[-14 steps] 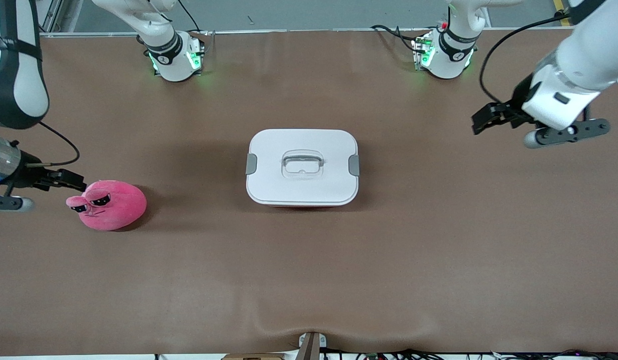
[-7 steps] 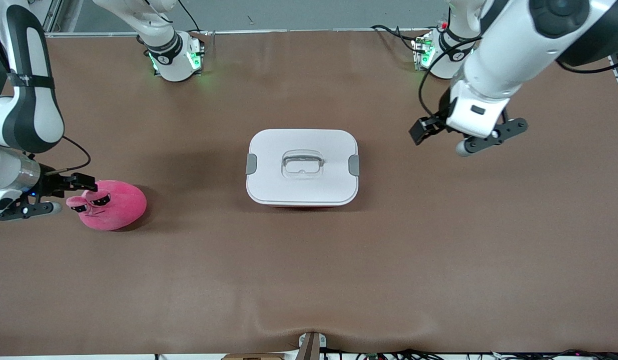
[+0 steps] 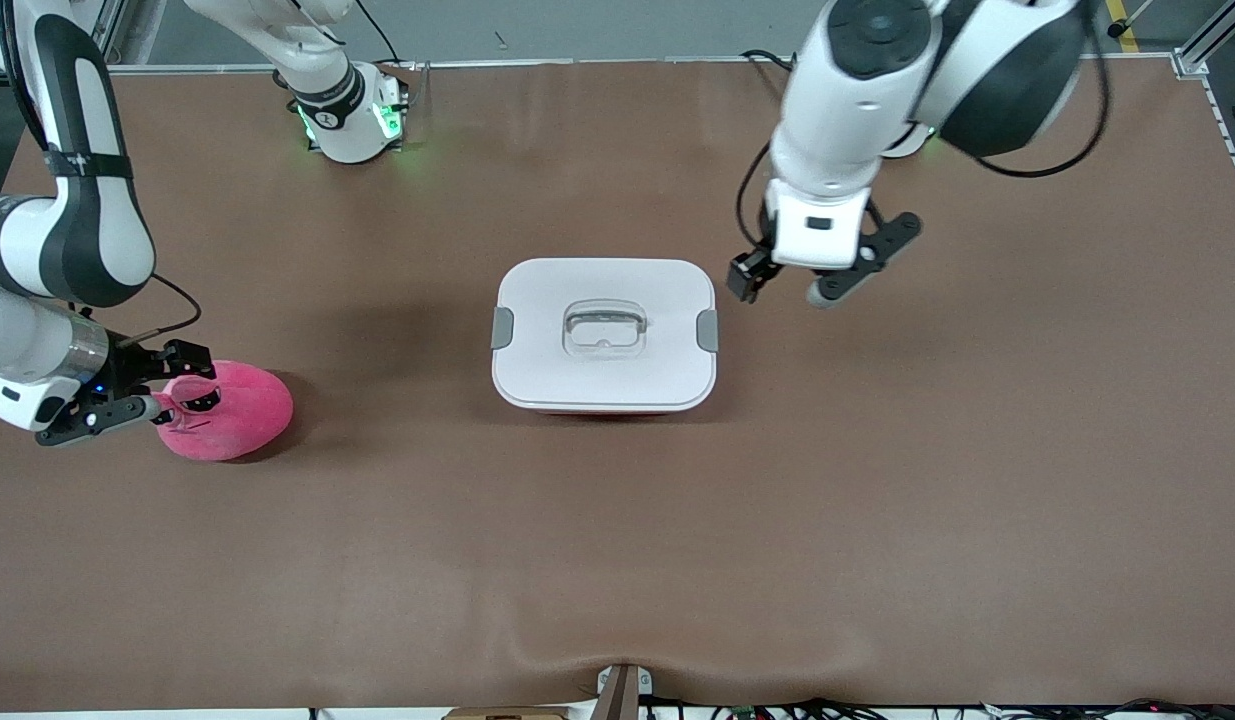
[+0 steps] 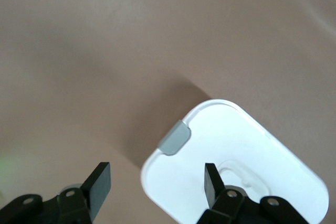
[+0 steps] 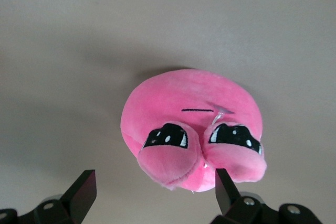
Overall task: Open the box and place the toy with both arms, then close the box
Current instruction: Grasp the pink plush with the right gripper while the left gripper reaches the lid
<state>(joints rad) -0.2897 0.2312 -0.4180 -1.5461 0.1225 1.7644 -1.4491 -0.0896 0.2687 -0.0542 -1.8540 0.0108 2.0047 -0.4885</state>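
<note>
The box [image 3: 604, 380] stands mid-table, its white lid [image 3: 604, 290] on, a grey clip [image 3: 708, 330] at each short end and a clear handle [image 3: 603, 330] in the middle. My left gripper [image 3: 749, 277] hangs open just off the lid's corner toward the left arm's end. In the left wrist view its fingers [image 4: 97, 190] spread over the lid [image 4: 252, 145] edge near a clip [image 4: 175, 137]. The pink toy [image 3: 232, 410] lies toward the right arm's end. My right gripper [image 3: 182, 382] is open well above it; the toy [image 5: 191, 114] sits ahead of the right gripper [image 5: 155, 192].
The brown table [image 3: 617, 560] shows a small ripple at the edge nearest the camera [image 3: 577, 660]. Both arm bases [image 3: 347, 115] stand along the edge farthest from the camera.
The left arm has swung in from the table's end to the box's corner. The right gripper has come down, its fingers still above the toy.
</note>
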